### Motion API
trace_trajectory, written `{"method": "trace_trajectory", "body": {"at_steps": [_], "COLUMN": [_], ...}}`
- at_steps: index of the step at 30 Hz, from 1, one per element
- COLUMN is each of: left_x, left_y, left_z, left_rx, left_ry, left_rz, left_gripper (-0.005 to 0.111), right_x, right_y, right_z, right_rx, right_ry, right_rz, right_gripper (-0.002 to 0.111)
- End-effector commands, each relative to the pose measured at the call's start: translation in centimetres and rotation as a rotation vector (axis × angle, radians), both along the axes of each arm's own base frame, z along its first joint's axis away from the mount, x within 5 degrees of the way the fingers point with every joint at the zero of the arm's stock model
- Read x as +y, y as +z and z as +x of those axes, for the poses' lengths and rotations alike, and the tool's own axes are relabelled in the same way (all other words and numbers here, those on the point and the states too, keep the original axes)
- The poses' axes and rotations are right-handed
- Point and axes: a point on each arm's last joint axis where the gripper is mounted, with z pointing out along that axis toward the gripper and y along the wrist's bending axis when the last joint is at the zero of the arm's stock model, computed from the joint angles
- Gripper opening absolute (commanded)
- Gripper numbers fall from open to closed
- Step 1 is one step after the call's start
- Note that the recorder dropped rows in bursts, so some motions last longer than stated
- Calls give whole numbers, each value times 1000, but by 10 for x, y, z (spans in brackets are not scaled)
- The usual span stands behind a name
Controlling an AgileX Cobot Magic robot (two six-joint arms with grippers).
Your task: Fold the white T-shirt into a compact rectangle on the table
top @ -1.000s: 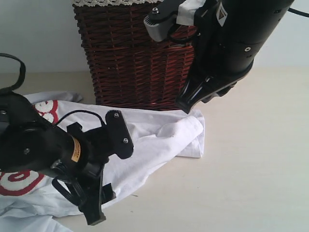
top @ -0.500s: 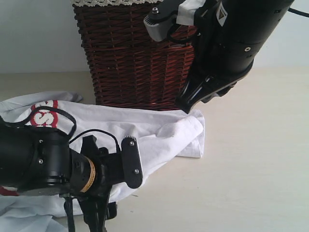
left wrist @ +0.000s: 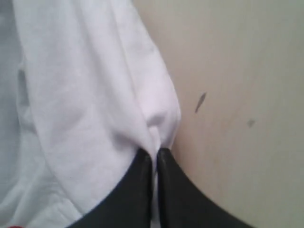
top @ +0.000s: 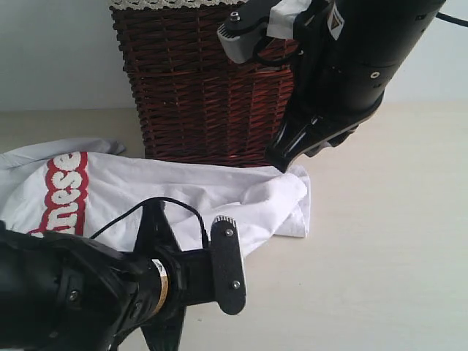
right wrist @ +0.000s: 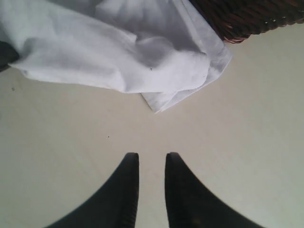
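The left gripper (left wrist: 156, 156) is squeezed shut. It pinches a little fold at the edge of the white T-shirt (top: 219, 194), right where the cloth meets the table (top: 380, 256). The right gripper (right wrist: 151, 164) hangs over bare table with a small gap between its two fingers. It holds nothing, and the shirt's bunched corner lies a little way ahead of it.

The shirt lies on the table in a soft, wrinkly heap. Its red band of white letters (top: 66, 194) faces up at the left end, and the right end is lumpy and doubled over. I can see no neat rectangle. So I think the job has hardly begun: one edge has been grabbed, and all the smoothing and folding is left to do.

A dark wicker basket (top: 205, 88) with a lace trim (top: 168, 4) stands just behind the shirt. The shirt's far edge looks to run right up to its foot, so there is little room to spread the cloth that way. The big black left arm covers the near part of the shirt in the exterior view, so I cannot tell how it lies there. A few dark specks (left wrist: 200, 102) sit on the table near the pinched fold.
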Motion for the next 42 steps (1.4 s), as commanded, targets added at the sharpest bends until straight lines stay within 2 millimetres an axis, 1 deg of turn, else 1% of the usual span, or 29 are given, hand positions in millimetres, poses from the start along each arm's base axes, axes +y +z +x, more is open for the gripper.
{"method": "trace_trajectory", "body": {"at_steps": [1,3,6,8,10,14,18,19,21,22,24,25,26,27,28,30,32,33,36,37,38,40,41,42], "left_x": [-3,1,11,17,22,35,42,44,44,43,43,42,42,43,44,51,64,72,96,105,126,148,158,170], "left_y": [32,47,72,85,94,108,102,93,86,84,82,83,86,90,95,107,119,124,138,142,143,134,127,112], "left_z": [-24,-34,-52,-65,-74,-84,-90,-91,-91,-91,-91,-90,-88,-84,-81,-69,-55,-48,-32,-25,-8,7,13,25], "left_rx": [26,51,114,192,244,287,373,408,414,408,394,392,380,351,326,218,139,120,83,75,67,92,120,179], "left_ry": [-80,-97,-182,-260,-301,-341,-307,-293,-290,-292,-294,-284,-240,-184,-117,-4,113,185,356,448,685,910,1012,1141], "left_rz": [-47,-68,-81,-119,-147,-153,-76,-49,-39,-49,-66,-70,-90,-112,-142,-191,-257,-297,-421,-478,-570,-578,-564,-528], "left_gripper": [0,0,0,0,0,0,0,4,16,25,48,57,64,66,64,54,46,45,46,46,44,37,31,19], "right_x": [-3,-3,-3,-3,-2,-2,-2,-2,0,0,1,0,-1,-1,-4,-10,-19,-23,-31,-33,-34,-34,-34,-34], "right_y": [1,1,1,1,1,1,1,0,-6,-10,-20,-25,-31,-36,-41,-51,-63,-69,-83,-88,-92,-98,-101,-107], "right_z": [-1,-1,-1,0,0,0,0,0,2,2,4,5,8,11,16,27,39,45,56,59,62,64,66,67], "right_rx": [-6,-6,-7,-9,-10,-10,-11,-13,-15,-16,-17,-24,-32,-38,-48,-54,3,39,137,172,214,247,254,268], "right_ry": [3,3,14,16,17,19,19,21,29,32,40,46,43,31,0,-83,-137,-148,-154,-157,-139,-144,-148,-150], "right_rz": [-5,-5,-9,-8,-7,-8,-7,-6,-4,-3,-19,-38,-62,-77,-88,-79,-55,-43,33,70,111,138,134,118], "right_gripper": [20,20,20,20,20,20,20,20,20,20,20,20,20,20,20,15,2,0,0,0,0,0,0,0]}}
